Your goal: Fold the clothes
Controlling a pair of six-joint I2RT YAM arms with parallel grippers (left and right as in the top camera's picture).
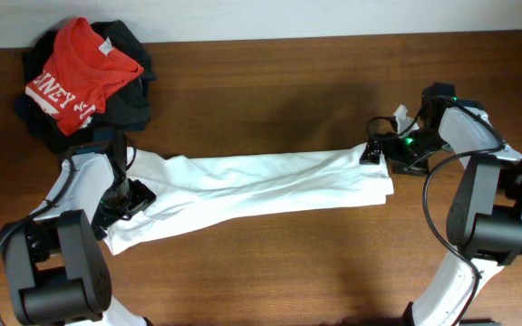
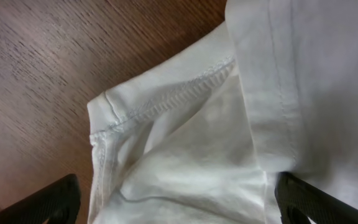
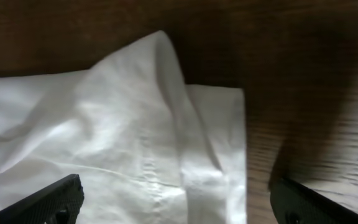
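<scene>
The white T-shirt [image 1: 261,190] lies folded into a long band across the middle of the wooden table, its print hidden. My left gripper [image 1: 123,201] is over its left end and is open; in the left wrist view the two black fingertips straddle a hemmed fold of the shirt [image 2: 185,149], with the gripper [image 2: 178,200] wide apart. My right gripper [image 1: 376,150] is over the shirt's right end and is open; the right wrist view shows its fingers [image 3: 176,200] spread over the shirt's edge [image 3: 148,143].
A red T-shirt with white lettering [image 1: 80,72] lies on a heap of dark garments [image 1: 130,86] at the back left corner. Bare wooden table [image 1: 270,100] runs behind and in front of the shirt.
</scene>
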